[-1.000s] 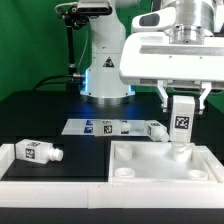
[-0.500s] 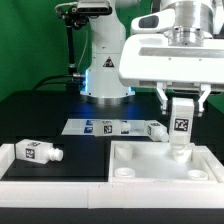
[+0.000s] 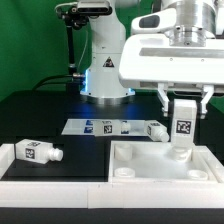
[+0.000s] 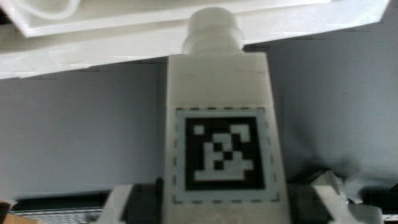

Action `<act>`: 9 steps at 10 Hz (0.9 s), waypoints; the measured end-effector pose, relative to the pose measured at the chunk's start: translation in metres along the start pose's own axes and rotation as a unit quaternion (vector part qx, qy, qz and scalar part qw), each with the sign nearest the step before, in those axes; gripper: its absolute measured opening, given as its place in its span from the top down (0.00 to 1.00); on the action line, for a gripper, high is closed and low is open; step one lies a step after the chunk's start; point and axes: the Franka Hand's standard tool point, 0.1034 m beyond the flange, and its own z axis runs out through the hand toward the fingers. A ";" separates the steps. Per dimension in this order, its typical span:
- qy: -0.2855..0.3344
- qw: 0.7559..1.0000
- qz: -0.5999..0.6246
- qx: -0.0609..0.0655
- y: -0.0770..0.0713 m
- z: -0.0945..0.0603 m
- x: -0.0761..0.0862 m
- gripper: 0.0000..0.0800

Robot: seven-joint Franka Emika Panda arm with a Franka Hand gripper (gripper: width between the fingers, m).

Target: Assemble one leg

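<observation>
My gripper (image 3: 183,98) is shut on a white leg (image 3: 182,124) with a black-and-white tag, held upright with its round peg end down. The peg is in the air above the far right corner of the large white tabletop (image 3: 150,165), not in a hole. In the wrist view the same leg (image 4: 222,130) fills the middle, tag facing the camera, peg pointing at the white tabletop (image 4: 107,50). A second leg (image 3: 37,152) lies on its side at the exterior view's left. A third leg (image 3: 155,129) lies on the marker board.
The marker board (image 3: 105,127) lies flat behind the tabletop, in front of the robot base (image 3: 105,70). A white rimmed frame (image 3: 12,192) runs along the front left, around a black table surface (image 3: 70,165).
The gripper and the leg have moved slightly at the same height; the tag still faces the exterior camera. The other legs have not moved.
</observation>
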 end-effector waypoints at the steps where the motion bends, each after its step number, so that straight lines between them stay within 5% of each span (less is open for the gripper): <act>1: -0.002 1.000 -0.002 0.001 -0.006 0.002 -0.005 0.64; 5: -0.007 1.000 -0.012 0.002 -0.020 0.007 -0.027 0.64; 9: 0.010 1.000 -0.022 0.003 -0.027 0.013 -0.027 0.64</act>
